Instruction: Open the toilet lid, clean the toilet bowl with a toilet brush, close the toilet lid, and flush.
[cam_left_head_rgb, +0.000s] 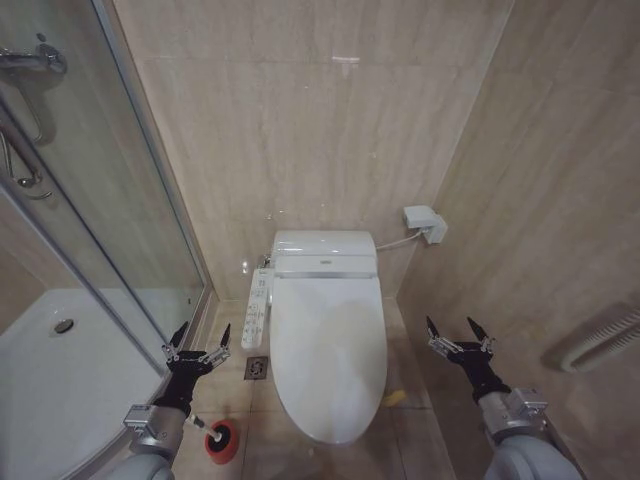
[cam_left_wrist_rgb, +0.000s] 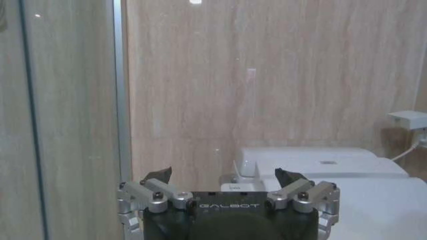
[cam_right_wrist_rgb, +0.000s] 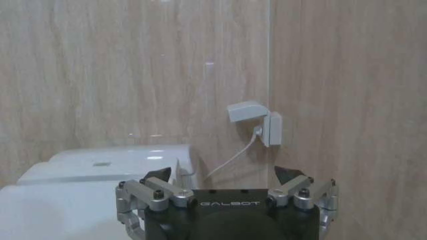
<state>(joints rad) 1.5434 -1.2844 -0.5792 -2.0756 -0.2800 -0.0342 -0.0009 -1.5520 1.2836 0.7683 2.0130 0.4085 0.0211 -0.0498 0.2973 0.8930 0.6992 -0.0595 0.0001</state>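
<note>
The toilet lid is a glossy white oval, lying shut over the toilet bowl, which it hides. A white button panel runs along the toilet's left side. The toilet brush stands on the floor at lower left, its thin white handle rising from a red round holder. My left gripper hovers open left of the toilet, just above the brush. My right gripper hovers open on the toilet's right. The left wrist view has the lid beyond the open gripper; the right wrist view shows the lid beside its gripper.
A glass shower screen and white shower tray stand at the left. Beige tiled walls close in behind and on the right. A white wall socket box with a cable sits right of the tank. A floor drain lies beside the toilet.
</note>
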